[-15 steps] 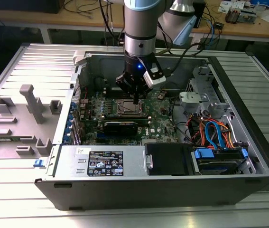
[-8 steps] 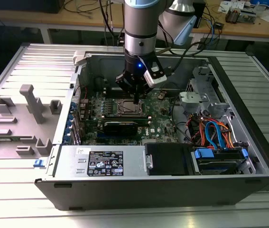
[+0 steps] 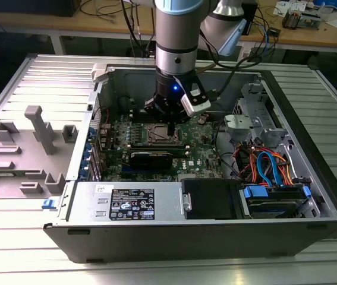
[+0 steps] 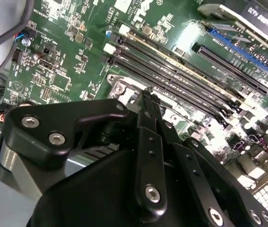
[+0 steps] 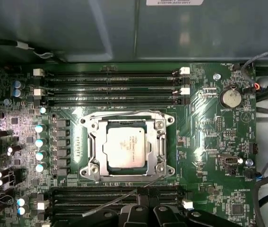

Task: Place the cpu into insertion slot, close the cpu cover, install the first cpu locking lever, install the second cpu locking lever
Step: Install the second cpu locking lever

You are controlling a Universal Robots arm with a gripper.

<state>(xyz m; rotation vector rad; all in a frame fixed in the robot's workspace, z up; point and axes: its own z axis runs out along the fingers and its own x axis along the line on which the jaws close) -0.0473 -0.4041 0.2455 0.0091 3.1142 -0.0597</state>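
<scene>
The cpu (image 5: 126,146), a silver-grey square chip, lies in the insertion slot (image 3: 159,134) on the green board. The shiny cpu cover (image 5: 94,142) lies flat around it, and the chip shows through its window. One thin locking lever (image 5: 124,113) runs along the cover's far edge. Another thin lever (image 5: 124,196) slants across the near memory slots toward my fingertips. My gripper (image 5: 145,208) (image 4: 145,97) is shut just beside the socket's near edge, and I see nothing held between its fingers. In the exterior view the gripper (image 3: 165,113) hangs right above the socket inside the open computer case.
Long black memory slots (image 5: 110,78) flank the socket on two sides. A long black card (image 3: 150,157) lies nearer the camera, behind a grey power box (image 3: 132,205). Orange and blue cables (image 3: 269,166) fill the exterior view's right. A grey fixture (image 3: 37,127) stands outside on the left.
</scene>
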